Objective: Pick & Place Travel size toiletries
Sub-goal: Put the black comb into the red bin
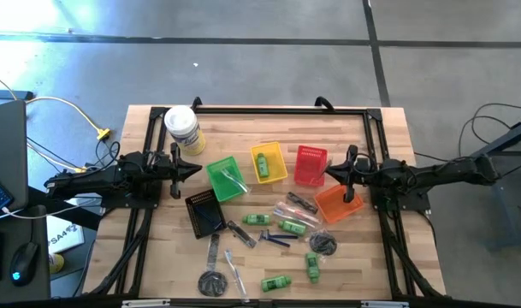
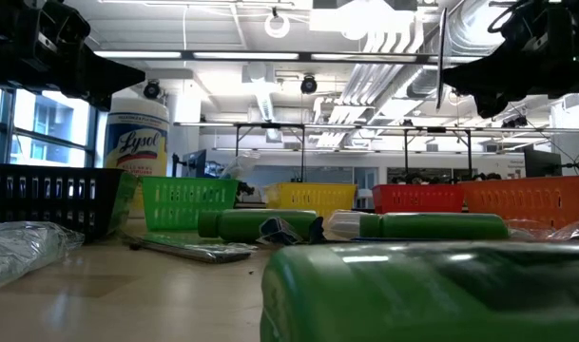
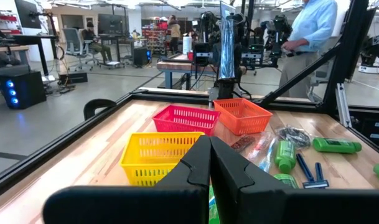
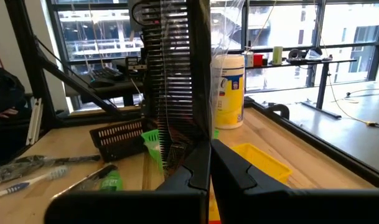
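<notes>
Many small toiletries (image 1: 277, 227) lie mid-bench: light, hard, slippery bottles, best grabbed across the middle. Left fingers (image 1: 198, 168) and right fingers (image 1: 328, 169) are shut, the left holding nothing, the right a black comb in a clear wrapper.

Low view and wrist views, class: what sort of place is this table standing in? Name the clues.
Probably a robotics lab or open workshop. Exposed ceiling ducts run overhead, further framed work tables with equipment stand beyond, and a person stands at another rig.

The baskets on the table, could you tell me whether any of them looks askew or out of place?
Mildly. The black basket sits apart from the green, yellow, red and orange ones, turned at an angle. The orange basket is also rotated out of line.
</notes>
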Robot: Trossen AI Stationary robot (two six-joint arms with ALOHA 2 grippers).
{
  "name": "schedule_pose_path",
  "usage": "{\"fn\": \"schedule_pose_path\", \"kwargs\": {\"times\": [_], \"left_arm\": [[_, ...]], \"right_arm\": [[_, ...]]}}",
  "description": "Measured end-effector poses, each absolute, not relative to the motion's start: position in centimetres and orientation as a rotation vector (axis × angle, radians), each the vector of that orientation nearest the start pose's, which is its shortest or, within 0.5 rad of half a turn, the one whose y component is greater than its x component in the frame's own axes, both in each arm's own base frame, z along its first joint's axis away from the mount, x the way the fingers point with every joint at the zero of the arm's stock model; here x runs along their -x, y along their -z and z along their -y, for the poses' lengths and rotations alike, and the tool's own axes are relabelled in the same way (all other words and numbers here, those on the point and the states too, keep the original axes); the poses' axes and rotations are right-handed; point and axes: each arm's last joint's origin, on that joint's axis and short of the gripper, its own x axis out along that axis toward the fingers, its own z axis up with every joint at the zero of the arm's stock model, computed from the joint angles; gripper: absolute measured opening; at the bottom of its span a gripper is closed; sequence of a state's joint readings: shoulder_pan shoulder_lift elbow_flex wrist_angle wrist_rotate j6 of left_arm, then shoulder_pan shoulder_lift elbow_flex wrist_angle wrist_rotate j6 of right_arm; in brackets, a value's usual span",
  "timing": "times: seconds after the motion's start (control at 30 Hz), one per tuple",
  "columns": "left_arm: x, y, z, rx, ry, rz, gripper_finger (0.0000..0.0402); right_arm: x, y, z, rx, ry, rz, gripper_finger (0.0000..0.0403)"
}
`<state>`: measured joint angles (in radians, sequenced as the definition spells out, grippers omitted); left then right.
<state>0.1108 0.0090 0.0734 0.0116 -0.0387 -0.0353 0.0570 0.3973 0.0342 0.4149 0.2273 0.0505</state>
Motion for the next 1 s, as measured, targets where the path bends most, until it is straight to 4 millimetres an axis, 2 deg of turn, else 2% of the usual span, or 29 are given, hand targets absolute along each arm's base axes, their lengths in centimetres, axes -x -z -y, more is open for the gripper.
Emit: {"fn": "schedule_pose_path", "kwargs": {"times": [0.37, 0.47, 0.63, 0.87, 1.0], "left_arm": [[-9.2, -18.9, -1.1, 0.033, -0.148, 0.079, 0.0000], [-9.2, -18.9, -1.1, 0.033, -0.148, 0.079, 0.0000], [-9.2, -18.9, -1.1, 0.032, -0.148, 0.085, 0.0000], [-9.2, -19.1, -1.1, 0.028, -0.148, 0.103, 0.0000], [-9.2, -19.1, -1.1, 0.028, -0.148, 0.105, 0.0000]], "right_arm": [[-12.3, -18.0, 0.0, -0.061, 0.172, 0.058, 0.0002], [-12.2, -18.5, 0.0, -0.082, 0.192, 0.113, 0.0002], [-12.5, -21.0, 0.1, -0.098, 0.216, 0.145, 0.0002], [-14.0, -24.4, 0.5, -0.102, 0.403, -0.074, 0.0002], [-15.1, -26.0, 0.8, -0.131, 0.448, -0.187, 0.0002]]}}
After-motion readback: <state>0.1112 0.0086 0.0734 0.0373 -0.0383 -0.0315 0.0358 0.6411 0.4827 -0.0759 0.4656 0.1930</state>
